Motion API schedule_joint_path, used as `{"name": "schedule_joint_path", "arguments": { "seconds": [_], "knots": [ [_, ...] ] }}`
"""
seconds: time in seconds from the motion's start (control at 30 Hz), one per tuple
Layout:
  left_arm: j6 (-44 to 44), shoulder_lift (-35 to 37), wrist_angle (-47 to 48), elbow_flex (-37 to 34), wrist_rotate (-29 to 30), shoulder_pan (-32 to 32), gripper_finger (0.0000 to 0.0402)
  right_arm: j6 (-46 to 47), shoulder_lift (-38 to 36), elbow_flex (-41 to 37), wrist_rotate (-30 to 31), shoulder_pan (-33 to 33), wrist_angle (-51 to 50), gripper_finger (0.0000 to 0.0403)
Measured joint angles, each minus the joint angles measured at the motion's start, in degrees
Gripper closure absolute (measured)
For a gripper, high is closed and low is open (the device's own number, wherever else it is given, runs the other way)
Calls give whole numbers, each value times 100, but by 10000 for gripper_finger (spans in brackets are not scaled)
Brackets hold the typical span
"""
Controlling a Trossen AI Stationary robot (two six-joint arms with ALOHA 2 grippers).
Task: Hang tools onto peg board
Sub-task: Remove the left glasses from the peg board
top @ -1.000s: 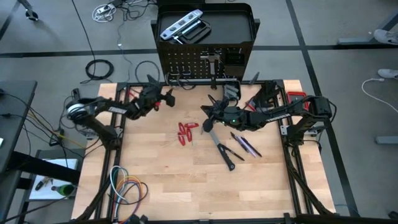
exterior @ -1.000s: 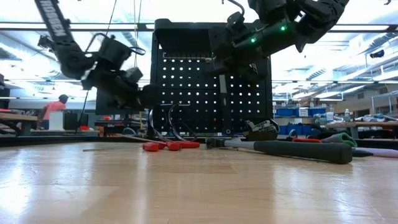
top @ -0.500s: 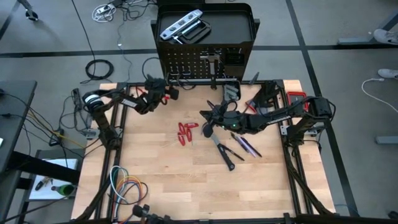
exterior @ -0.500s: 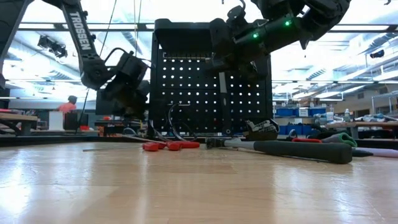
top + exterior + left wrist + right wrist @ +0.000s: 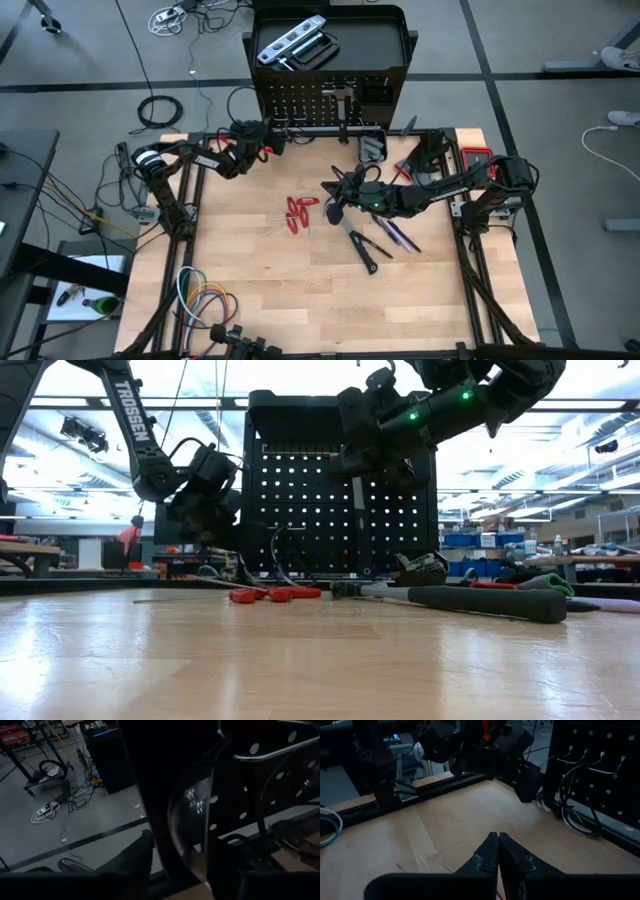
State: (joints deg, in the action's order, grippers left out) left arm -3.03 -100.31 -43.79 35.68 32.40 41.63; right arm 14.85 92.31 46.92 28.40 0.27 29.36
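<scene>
Moved: left gripper (image 5: 268,138) now up against peg board (image 5: 320,105), lower left corner; opening cannot tell.
Right gripper (image 5: 336,201): pinched closed, empty, above long black-handled tool.
Board: black perforated metal.
Table (image 5: 270,290): pale wood grain.

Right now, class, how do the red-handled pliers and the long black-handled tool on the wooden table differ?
Colour: the red-handled pliers have red grips; the long black-handled tool has a dark grip. Length: the pliers are clearly shorter than the tool. Place: the pliers lie in the open; the tool's end lies below the right pincer. Both lie flat on the light wooden table, not yet hung.
</scene>
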Motion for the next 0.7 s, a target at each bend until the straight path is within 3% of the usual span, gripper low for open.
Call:
{"name": "schedule_joint_path", "arguments": {
  "seconds": [0.4, 0.7],
  "knots": [
    [132, 4, -82, 8, 97, -32, 389, 61, 0, 0, 1, 4, -15, 383],
    [421, 63, -18, 9, 357, -77, 392, 153, 0, 0, 0, 9, -79, 383]
  ]
}}
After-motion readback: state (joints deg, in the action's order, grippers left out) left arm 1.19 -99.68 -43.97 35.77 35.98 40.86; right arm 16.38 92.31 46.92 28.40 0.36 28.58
